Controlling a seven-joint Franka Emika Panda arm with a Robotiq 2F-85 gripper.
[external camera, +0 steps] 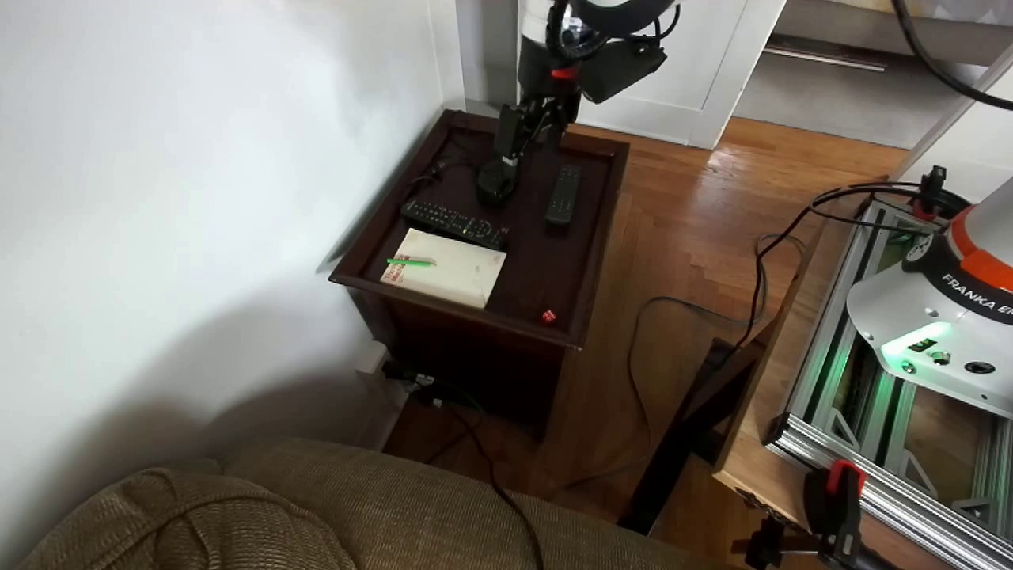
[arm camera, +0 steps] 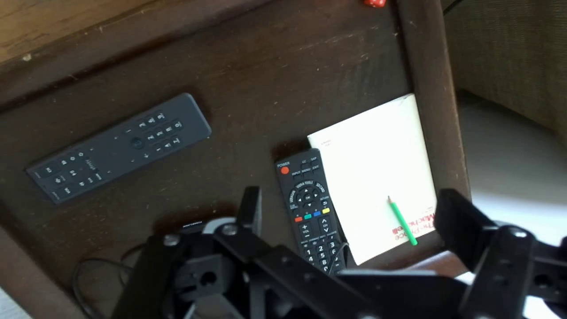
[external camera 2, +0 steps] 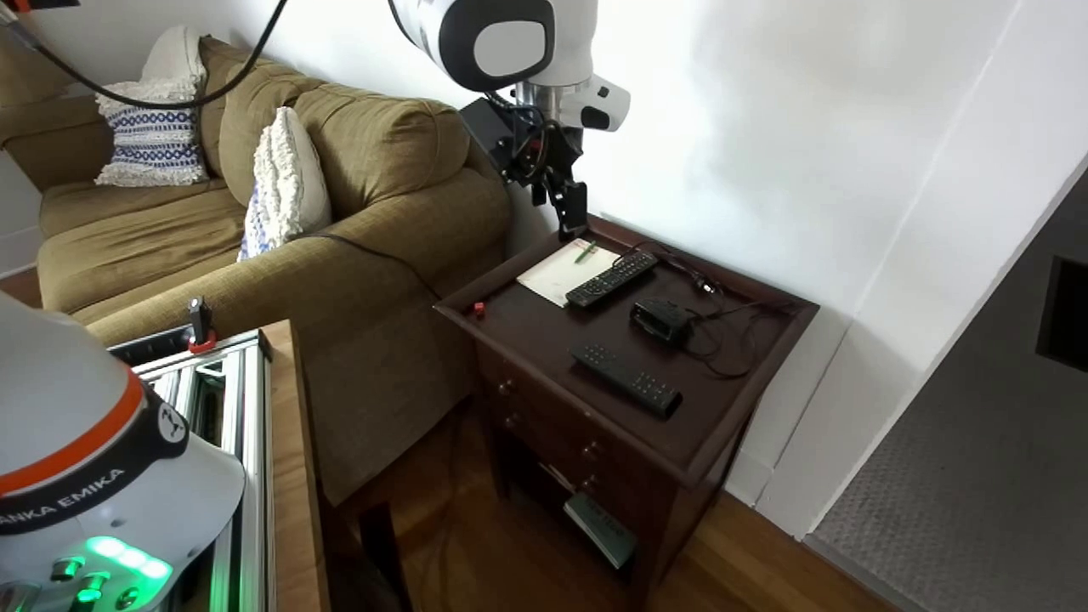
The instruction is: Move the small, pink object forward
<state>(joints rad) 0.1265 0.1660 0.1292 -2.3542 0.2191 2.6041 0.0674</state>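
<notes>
The small pinkish-red object (external camera: pixel 548 317) looks like a tiny speckled cube, perhaps a die. It lies near a corner of the dark wooden table's top, apart from the paper sheet. It also shows in an exterior view (external camera 2: pixel 479 308) and, partly cut off, at the top edge of the wrist view (arm camera: pixel 375 2). My gripper (arm camera: pixel 350 201) is open and empty, fingers wide apart. It hangs above the table, over the remote and paper sheet in the wrist view, well away from the cube. It also shows in both exterior views (external camera: pixel 532 150) (external camera 2: pixel 557 208).
A pale booklet (arm camera: pixel 367 168) with a green pencil (arm camera: pixel 402 221) lies beside a black remote (arm camera: pixel 308 199). Another remote (arm camera: pixel 119 148) and a black device with cables (external camera 2: pixel 661 320) are on the table (external camera 2: pixel 544 357). A wall and a sofa (external camera 2: pixel 365 229) adjoin the table.
</notes>
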